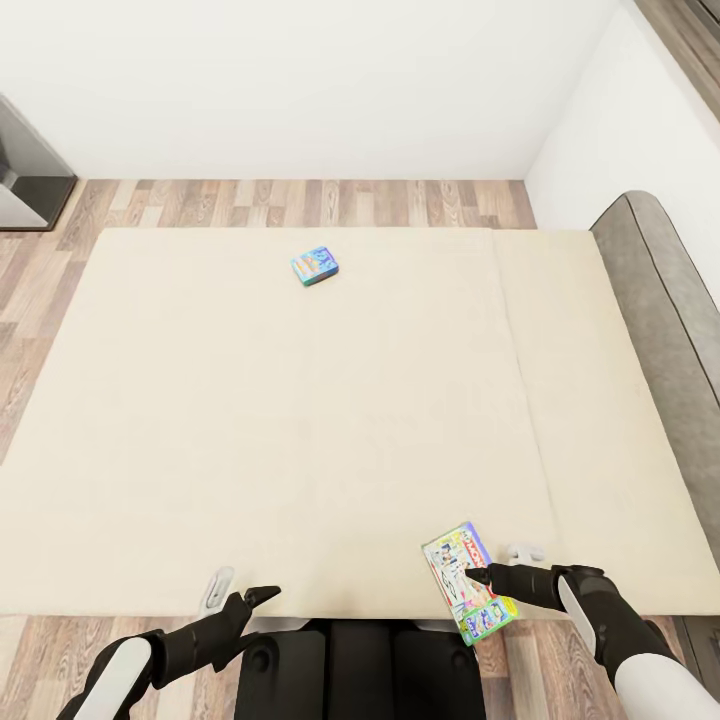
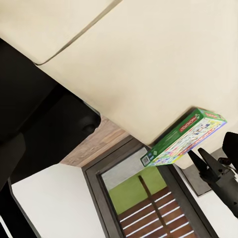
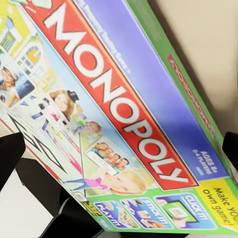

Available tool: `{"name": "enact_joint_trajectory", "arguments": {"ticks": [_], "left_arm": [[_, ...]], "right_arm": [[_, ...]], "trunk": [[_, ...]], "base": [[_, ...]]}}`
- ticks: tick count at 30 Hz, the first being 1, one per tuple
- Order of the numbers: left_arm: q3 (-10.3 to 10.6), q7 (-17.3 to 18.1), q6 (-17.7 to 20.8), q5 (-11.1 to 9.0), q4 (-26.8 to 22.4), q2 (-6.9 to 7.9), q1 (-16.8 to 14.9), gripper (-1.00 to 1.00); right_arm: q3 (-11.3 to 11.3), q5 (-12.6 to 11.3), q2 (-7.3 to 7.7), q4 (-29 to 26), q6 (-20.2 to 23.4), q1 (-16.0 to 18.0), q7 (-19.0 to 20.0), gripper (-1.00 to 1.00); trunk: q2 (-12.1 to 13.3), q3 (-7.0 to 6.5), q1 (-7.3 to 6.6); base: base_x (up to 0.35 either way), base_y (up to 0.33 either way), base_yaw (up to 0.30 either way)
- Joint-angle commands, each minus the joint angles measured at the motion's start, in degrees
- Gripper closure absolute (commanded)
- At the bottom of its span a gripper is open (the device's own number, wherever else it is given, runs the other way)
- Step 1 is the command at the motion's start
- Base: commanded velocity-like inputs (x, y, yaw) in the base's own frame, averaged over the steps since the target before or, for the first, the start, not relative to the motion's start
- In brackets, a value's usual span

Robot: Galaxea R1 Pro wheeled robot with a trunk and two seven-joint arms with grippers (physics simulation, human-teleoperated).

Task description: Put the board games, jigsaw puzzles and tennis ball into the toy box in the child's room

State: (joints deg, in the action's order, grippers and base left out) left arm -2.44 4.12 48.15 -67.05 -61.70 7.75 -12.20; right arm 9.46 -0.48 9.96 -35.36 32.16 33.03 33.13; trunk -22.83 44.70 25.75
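Grabbing the Monopoly box (image 1: 467, 582) off the bed's (image 1: 300, 420) near edge — right tool (image 1: 478, 575) spread open around it, I think. Left tool (image 1: 262, 594) looks open, empty. Clamp squarely before lifting — it overhangs.

Head cam: we look steeply down from above the bed (image 1: 300, 420) near edge, facing far wall. L wrist cam: low, by the bed edge, looking sideways toward the Monopoly box (image 2: 184, 138) and right claw (image 2: 210, 166). R wrist cam: v. close on same box (image 3: 124, 119). We see the box in all three views.
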Motion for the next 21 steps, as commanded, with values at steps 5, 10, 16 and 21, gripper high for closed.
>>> {"name": "enact_joint_trajectory", "arguments": {"ticks": [5, 10, 16, 21], "left_arm": [[-0.11, 0.37, 0.30, 0.34, 0.00, -0.02, -0.03, -1.00], [-0.11, 0.37, 0.30, 0.34, -0.04, -0.02, -0.03, -1.00], [-0.11, 0.37, 0.33, 0.34, -0.08, -0.02, -0.02, -1.00], [-0.11, 0.38, 0.35, 0.34, -0.14, 0.00, -0.02, -1.00]], "right_arm": [[0.21, -0.05, -0.03, -0.06, 0.45, 0.01, 0.22, -1.00], [0.21, -0.05, -0.03, -0.06, 0.45, 0.01, 0.20, -1.00], [0.21, -0.05, -0.03, -0.06, 0.45, 0.01, 0.21, -1.00], [0.21, -0.05, -0.03, -0.06, 0.45, 0.01, 0.25, -1.00]], "trunk": [[-0.08, 0.06, 0.03], [-0.08, 0.06, 0.03], [-0.08, 0.06, 0.03], [-0.08, 0.06, 0.03]], "base": [[0.000, 0.002, 0.000], [0.000, 0.001, 0.000], [0.000, 0.000, 0.000], [0.000, 0.062, 0.000]]}}
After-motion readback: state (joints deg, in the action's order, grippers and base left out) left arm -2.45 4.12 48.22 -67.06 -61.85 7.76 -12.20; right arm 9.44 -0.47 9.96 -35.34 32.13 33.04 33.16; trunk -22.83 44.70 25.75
